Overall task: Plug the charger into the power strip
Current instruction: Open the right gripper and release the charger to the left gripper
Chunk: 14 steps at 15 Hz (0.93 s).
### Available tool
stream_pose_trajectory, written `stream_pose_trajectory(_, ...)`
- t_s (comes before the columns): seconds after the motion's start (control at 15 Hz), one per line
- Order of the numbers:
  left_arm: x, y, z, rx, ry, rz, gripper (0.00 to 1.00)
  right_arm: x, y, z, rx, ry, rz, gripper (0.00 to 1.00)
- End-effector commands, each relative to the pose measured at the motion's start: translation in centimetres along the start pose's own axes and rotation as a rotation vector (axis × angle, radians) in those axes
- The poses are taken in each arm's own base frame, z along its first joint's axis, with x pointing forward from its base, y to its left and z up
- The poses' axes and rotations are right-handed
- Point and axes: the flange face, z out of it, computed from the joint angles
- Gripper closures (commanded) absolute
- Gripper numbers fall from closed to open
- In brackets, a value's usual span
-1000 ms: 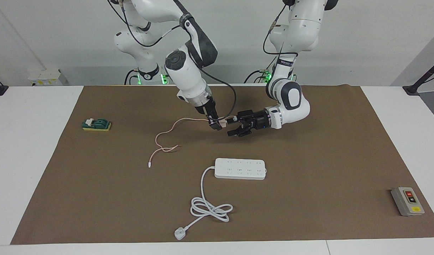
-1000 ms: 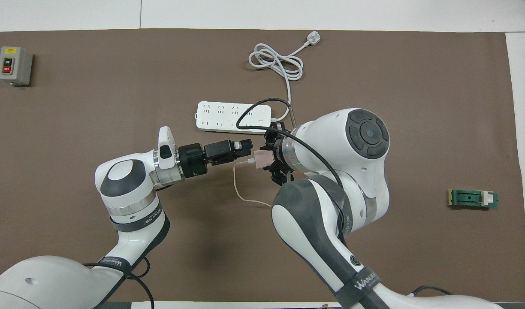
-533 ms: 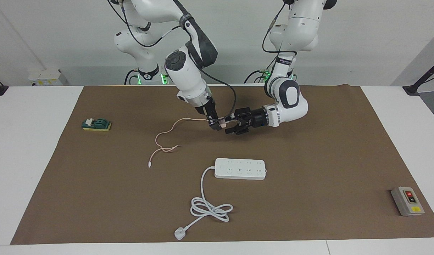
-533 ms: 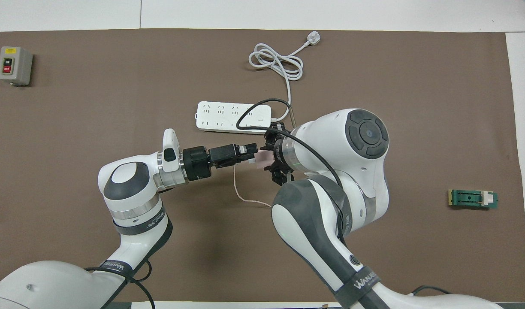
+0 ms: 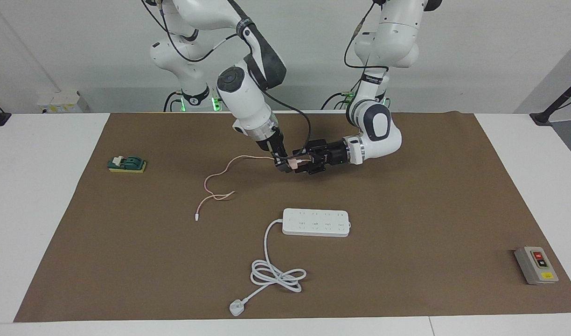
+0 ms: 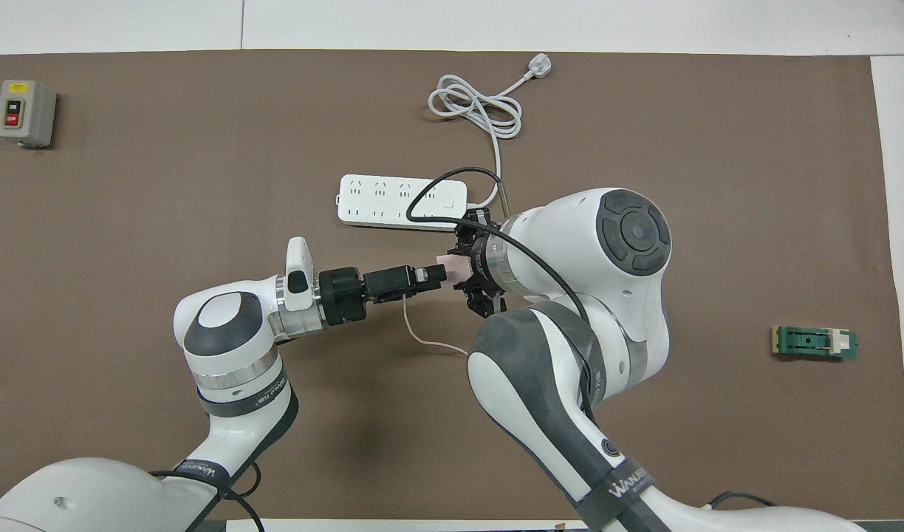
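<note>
Facing view: a handover hangs in mid-air just above centre frame. The right gripper (image 5: 285,164), reaching down from the upper left, is clamped on the charger (image 5: 293,163), a small pink cube held clear of the brown mat (image 5: 407,210). The left gripper (image 5: 304,164), coming in level from the right, has its fingers spread around the cube without pinching it. The risk, as it looks from here: if the right one lets go before the left one closes, the cube drops; a crooked grip could leave the prongs pointing the wrong way for the sockets. The pink cable (image 5: 220,182) trails to lower left on the mat and could drag. The power strip (image 5: 316,222) lies flat below centre, well apart from both grippers, nothing plugged into it.

Overhead view: the charger (image 6: 452,264) sits at centre frame between the left gripper (image 6: 436,273), entering from the left, and the right gripper (image 6: 468,267), largely hidden under its own wrist. The power strip (image 6: 378,201) lies just above them in the frame, with its cord (image 6: 476,111) coiled toward the top.
</note>
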Motion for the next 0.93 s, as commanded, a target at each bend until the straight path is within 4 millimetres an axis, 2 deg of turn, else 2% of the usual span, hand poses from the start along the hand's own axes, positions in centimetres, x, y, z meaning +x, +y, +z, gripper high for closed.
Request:
stream_pose_trajectory(0.0,-1.5,1.0,0.1,0.006,0.002,0.026,0.0,0.3,0.2,0.0,0.016,0.01,-0.025,1.0)
stream_pose_trajectory(0.53,-1.8,1.3,1.0,0.03,0.003,0.032,0.02,0.3,0.2,0.0,0.018,0.01,-0.024,1.0)
stream_pose_trajectory(0.6,-1.7,1.5,1.0,0.029,0.004,0.034,0.06,0.4,0.1,0.0,0.019,0.011,-0.023,1.0)
stream_pose_trajectory(0.73,-1.5,1.7,1.1,0.026,0.004,0.04,0.29,0.4,0.2,0.1,0.017,0.011,-0.024,1.0)
stream_pose_trajectory(0.87,-1.4,1.8,1.2,0.024,0.005,0.044,0.37,0.4,0.2,0.1,0.017,0.011,-0.024,1.0)
